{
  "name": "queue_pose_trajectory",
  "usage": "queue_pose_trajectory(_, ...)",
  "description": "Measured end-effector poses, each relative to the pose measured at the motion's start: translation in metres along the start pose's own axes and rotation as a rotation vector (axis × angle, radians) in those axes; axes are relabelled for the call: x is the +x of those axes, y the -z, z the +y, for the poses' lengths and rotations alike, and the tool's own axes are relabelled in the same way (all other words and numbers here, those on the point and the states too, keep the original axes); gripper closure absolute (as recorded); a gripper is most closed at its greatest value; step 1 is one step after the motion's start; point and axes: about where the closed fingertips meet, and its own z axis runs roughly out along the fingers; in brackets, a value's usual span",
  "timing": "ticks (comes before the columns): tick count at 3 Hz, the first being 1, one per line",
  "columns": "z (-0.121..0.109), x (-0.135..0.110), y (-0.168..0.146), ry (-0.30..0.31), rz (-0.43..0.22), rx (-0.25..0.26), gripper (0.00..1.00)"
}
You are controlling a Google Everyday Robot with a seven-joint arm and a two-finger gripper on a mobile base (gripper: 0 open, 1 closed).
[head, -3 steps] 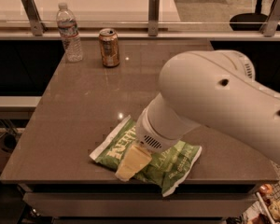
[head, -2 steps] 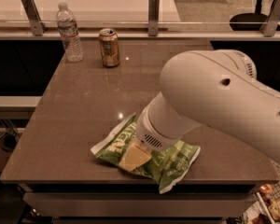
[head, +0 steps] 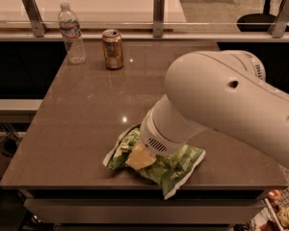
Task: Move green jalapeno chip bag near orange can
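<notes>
The gripper (head: 140, 157) is sitting on the green jalapeno chip bag (head: 180, 163), which is lying crumpled at the table's (head: 86, 109) near edge, well apart from the orange can (head: 112, 49) at the far side. It is closing on the bag, and the grasp is already under way.

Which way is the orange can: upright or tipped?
Upright: the orange can stands on its base, silver top up. The gripper is at the green jalapeno chip bag.
</notes>
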Motion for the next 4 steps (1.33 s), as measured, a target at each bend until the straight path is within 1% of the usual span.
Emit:
queue_pose_trajectory(1, 0.001, 0.000, 0.000, 0.002, 0.000, 0.001, 1.00)
queue_pose_trajectory(2, -0.004, -0.001, 0.005, 0.003, 0.012, 0.005, 1.00)
queue_pose_trajectory(3, -0.024, -0.006, 0.026, -0.001, 0.065, 0.034, 1.00)
queue_pose_trajectory(4, -0.070, -0.018, 0.073, 0.011, 0.145, 0.124, 1.00)
